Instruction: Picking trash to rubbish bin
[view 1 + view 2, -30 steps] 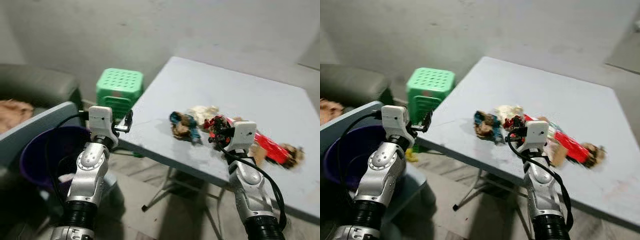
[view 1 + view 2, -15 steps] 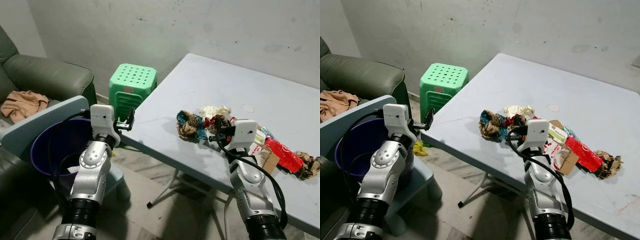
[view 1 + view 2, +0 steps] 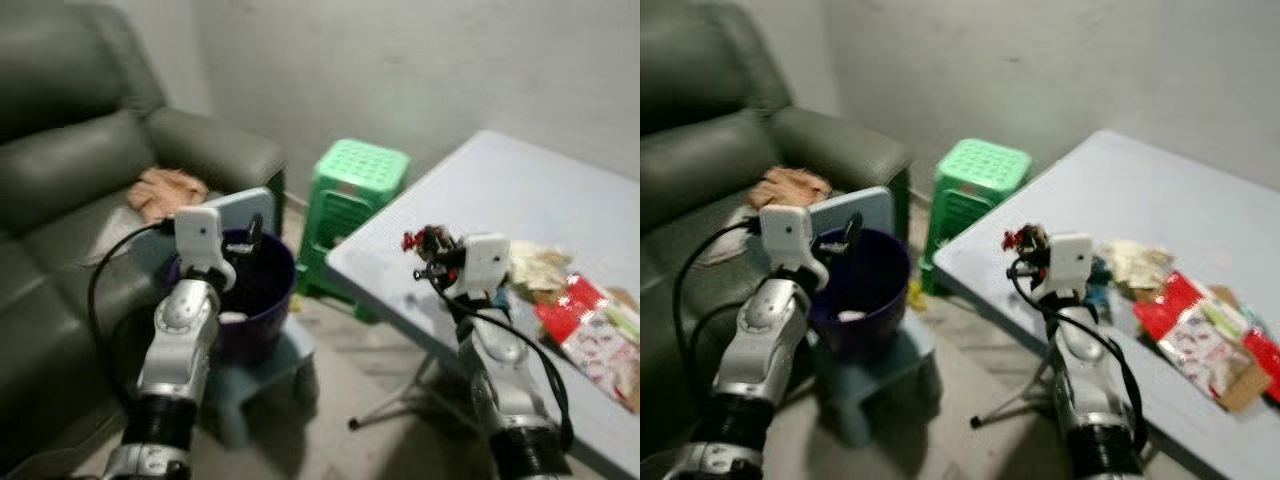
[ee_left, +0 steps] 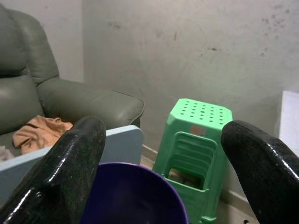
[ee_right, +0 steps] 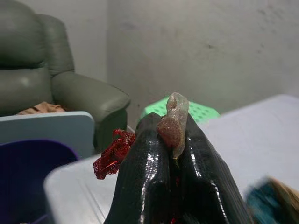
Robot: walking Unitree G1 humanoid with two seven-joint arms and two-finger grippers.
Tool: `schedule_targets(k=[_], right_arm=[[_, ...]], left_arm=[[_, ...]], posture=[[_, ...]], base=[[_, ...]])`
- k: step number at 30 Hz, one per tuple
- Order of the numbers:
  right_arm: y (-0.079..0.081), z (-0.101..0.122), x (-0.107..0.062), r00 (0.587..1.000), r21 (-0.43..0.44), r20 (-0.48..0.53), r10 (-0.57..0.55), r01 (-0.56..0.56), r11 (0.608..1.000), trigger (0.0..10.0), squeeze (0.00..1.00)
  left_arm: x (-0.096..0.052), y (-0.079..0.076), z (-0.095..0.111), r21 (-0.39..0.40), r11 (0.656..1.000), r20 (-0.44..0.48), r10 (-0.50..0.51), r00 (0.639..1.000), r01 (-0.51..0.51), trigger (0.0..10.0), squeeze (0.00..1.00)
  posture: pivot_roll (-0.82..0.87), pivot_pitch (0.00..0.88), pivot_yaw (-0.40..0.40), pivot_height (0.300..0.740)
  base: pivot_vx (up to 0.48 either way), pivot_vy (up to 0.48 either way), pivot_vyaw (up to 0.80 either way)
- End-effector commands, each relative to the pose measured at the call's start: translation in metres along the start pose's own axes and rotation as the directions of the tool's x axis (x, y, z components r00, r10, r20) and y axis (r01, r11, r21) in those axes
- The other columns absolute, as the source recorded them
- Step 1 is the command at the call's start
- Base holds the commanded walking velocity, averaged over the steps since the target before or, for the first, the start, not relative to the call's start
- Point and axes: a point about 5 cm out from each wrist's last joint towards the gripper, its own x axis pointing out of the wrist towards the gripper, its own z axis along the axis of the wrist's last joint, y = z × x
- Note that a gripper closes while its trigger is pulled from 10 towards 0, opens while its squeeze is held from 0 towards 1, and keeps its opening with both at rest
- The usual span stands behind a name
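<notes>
Bin sits left of our loaded right gripper [image 3: 428,254].
Its fingers pinch red crumpled trash [image 5: 113,154] at mid-frame over the surface [image 3: 520,190] corner; purple bin [image 3: 262,272] lies centre-left, under the left gripper [image 3: 245,243], fingers wide, empty.

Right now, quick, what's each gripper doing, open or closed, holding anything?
Left gripper: open, empty, above the purple bin.
Right gripper: closed on a crumpled red wrapper, over the table corner.

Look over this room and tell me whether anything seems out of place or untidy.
Yes. Crumpled wrappers and a red packet lie scattered on the pale grey folding table, and an orange cloth is dumped on the dark green sofa. The right gripper pinches red crumpled trash.
</notes>
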Motion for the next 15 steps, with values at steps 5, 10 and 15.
schedule_targets(k=[5,10,15], right_arm=[[0.0017,0.0062,0.0039,1.000,0.012,0.021,0.009,-0.009,1.000,10.0,0.00],[0.0014,0.0076,0.0046,1.000,0.029,0.024,0.019,-0.020,0.999,10.0,0.00],[0.0013,0.0068,0.0044,0.999,0.016,0.013,0.029,-0.029,0.999,10.0,0.00]], left_arm=[[0.0021,0.0063,0.0005,0.016,0.999,-0.011,0.033,0.999,-0.033,10.0,0.00],[0.0021,0.0065,-0.0001,0.022,0.999,-0.012,0.041,0.999,-0.041,10.0,0.00],[0.0021,0.0064,-0.0018,0.027,0.999,-0.021,0.047,0.999,-0.046,10.0,0.00]], posture=[[0.02,0.000,-0.095,0.740],[0.02,0.000,-0.098,0.740],[0.02,0.000,-0.101,0.740]], base=[[0.000,0.000,0.80],[0.000,0.000,0.80],[0.000,0.000,0.16]])
